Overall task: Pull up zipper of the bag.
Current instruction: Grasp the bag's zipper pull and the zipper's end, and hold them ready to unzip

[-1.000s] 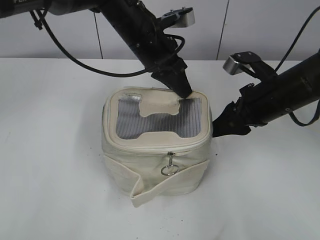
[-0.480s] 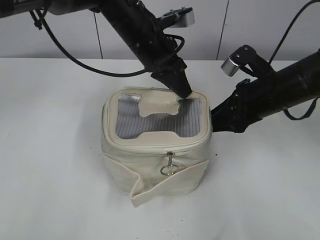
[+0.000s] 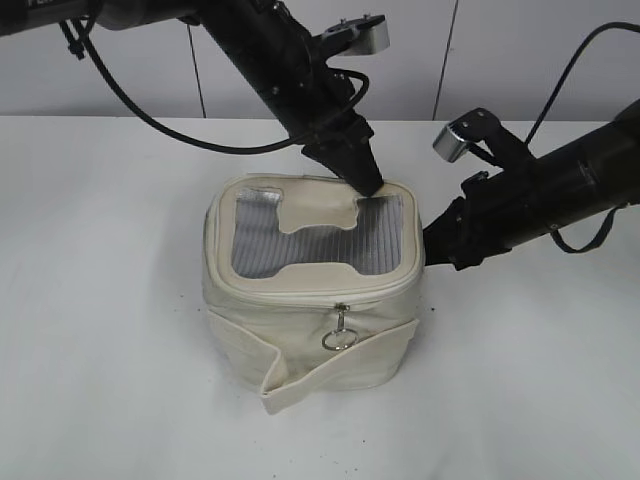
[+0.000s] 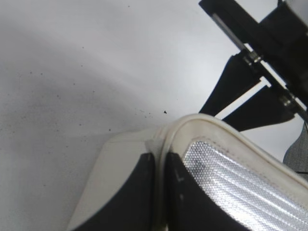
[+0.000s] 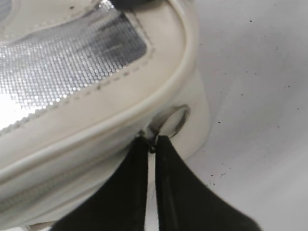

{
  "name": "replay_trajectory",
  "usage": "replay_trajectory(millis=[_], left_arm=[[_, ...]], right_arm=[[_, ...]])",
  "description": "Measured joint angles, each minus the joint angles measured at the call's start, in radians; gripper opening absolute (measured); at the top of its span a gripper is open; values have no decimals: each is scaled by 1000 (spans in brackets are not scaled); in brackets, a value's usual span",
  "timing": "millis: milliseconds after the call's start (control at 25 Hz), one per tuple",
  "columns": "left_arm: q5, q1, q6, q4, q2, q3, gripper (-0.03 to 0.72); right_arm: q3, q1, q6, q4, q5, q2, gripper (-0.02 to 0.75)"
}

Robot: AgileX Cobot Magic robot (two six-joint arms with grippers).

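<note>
The cream bag [image 3: 310, 340] stands in the middle of the table, its grey mesh top panel [image 3: 300, 240] facing up. My left gripper [image 3: 366, 186] is shut on the bag's back rim [image 4: 192, 126], its jaws [image 4: 159, 161] pinching the cream edge. My right gripper [image 3: 430, 243] is at the bag's right side. Its jaws [image 5: 151, 143] are shut on the pull of a silver zipper slider, and the ring [image 5: 176, 120] shows just beyond the tips. A second slider with its ring pull [image 3: 339, 331] hangs on the front of the zipper track [image 3: 300, 301].
The white table [image 3: 110, 400] surrounds the bag, and a pale wall runs behind it. The bag's folded band [image 3: 290, 385] sticks out at its front bottom. Both black arms reach in from the back left and the right.
The right arm has shifted left and tilted, with its wrist camera now nearer the bag. Its jaw tips stay at the bag's right side. The left arm and the bag have not moved.
</note>
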Motion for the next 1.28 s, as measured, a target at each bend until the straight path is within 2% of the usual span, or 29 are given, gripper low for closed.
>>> replay_trajectory(millis=[120, 360, 560, 800, 1280], left_arm=[[0, 0, 0, 0, 0, 0, 34], [0, 0, 0, 0, 0, 0, 34], [0, 0, 0, 0, -1, 0, 34], [0, 0, 0, 0, -1, 0, 34], [0, 0, 0, 0, -1, 0, 34]], right_arm=[[0, 0, 76, -40, 1, -9, 6], [0, 0, 284, -213, 3, -86, 5], [-1, 0, 366, -292, 44, -137, 5], [-1, 1, 404, -332, 95, -150, 5], [-3, 1, 417, -337, 171, -150, 5]])
